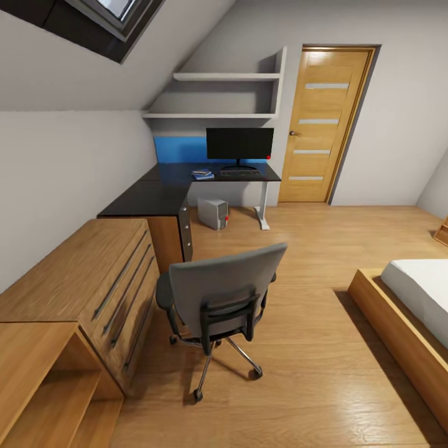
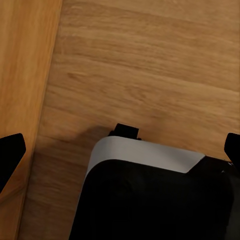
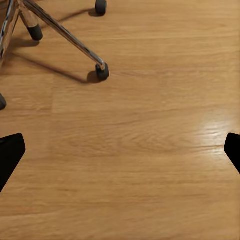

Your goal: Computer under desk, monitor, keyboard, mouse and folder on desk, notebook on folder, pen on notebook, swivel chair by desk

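Left tool [image 2: 120, 150] and right tool [image 3: 120, 150] both hang over the wood floor [image 3: 140, 165], fingers spread wide, grasping nothing.

The swivel chair [image 1: 219, 297] stands near, back toward the camera, well apart from the far black surface [image 1: 155, 193]. On that surface the monitor [image 1: 239, 144] faces the room, the keyboard [image 1: 240, 173] running left-right before it, the blue folder [image 1: 203, 175] to its left. The computer [image 1: 213, 213] sits on the floor beneath. The right wrist view catches the chair's wheeled spokes [image 3: 65, 37].
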### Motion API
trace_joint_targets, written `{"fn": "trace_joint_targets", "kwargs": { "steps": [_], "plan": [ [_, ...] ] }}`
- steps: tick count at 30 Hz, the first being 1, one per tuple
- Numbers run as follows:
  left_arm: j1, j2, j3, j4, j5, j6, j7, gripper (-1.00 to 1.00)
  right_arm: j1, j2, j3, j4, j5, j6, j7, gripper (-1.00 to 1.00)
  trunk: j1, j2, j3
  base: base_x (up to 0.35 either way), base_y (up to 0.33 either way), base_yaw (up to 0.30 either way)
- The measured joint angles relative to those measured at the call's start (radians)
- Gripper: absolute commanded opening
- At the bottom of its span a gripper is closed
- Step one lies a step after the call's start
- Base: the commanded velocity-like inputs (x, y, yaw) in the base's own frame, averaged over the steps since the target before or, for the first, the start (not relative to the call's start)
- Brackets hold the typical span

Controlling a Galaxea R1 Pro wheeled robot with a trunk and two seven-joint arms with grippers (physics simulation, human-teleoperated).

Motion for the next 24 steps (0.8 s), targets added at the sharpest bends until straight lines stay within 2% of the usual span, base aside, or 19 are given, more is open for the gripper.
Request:
{"fn": "trace_joint_targets", "kwargs": {
  "steps": [24],
  "plan": [
    [0.0,0.0,0.0,0.0,0.0,0.0,0.0,1.0,0.0,0.0,-0.001,0.0,-0.002,0.0,0.0,1.0,0.092,-0.168,-0.075,0.0,0.0,0.0]
  ]
}}
